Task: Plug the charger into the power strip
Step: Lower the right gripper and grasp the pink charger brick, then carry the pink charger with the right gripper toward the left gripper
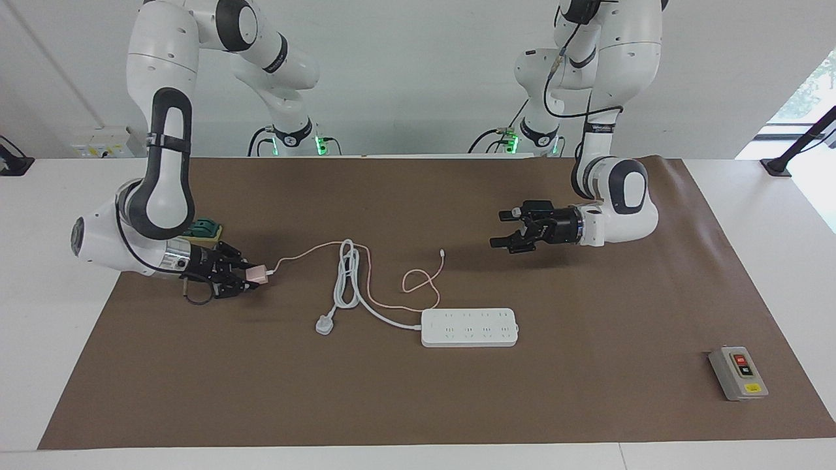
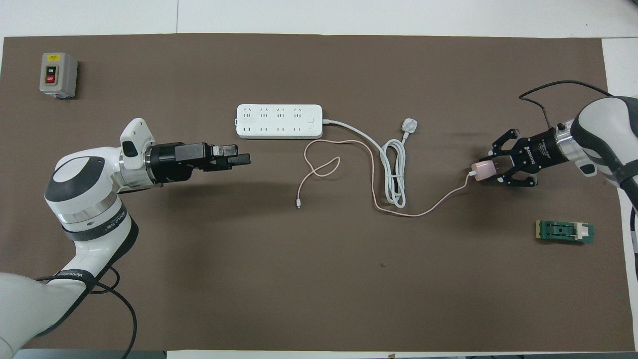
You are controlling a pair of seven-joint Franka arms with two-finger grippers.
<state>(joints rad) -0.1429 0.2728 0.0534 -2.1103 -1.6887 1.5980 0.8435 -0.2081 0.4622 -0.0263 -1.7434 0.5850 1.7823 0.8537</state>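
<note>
So my right claw [image 2: 491,168] is clamped on the charger [image 2: 482,170], low over the brown mat [image 2: 319,279] at the right edge of the overhead frame, mid-left in the facing one. Its thin pink cable [image 2: 423,212] trails off toward the middle. Nearest me down there is a little green block [image 2: 564,232], lower right in the overhead shot; in the facing view my arm hides most of it. Lots of bare mat along the bottom of the overhead frame, so plenty of room to swing.

My left claw [image 2: 239,155] waits with fingers spread, gripping nothing, hovering over bare mat at mid-left of the overhead frame.

Further up sits the power strip [image 2: 279,121], flat, upper centre, with its thick white cord [image 2: 394,169] coiled beside it and its plug [image 2: 409,126] lying loose. Top left corner: a grey switch box [image 2: 58,75], well apart from everything.
</note>
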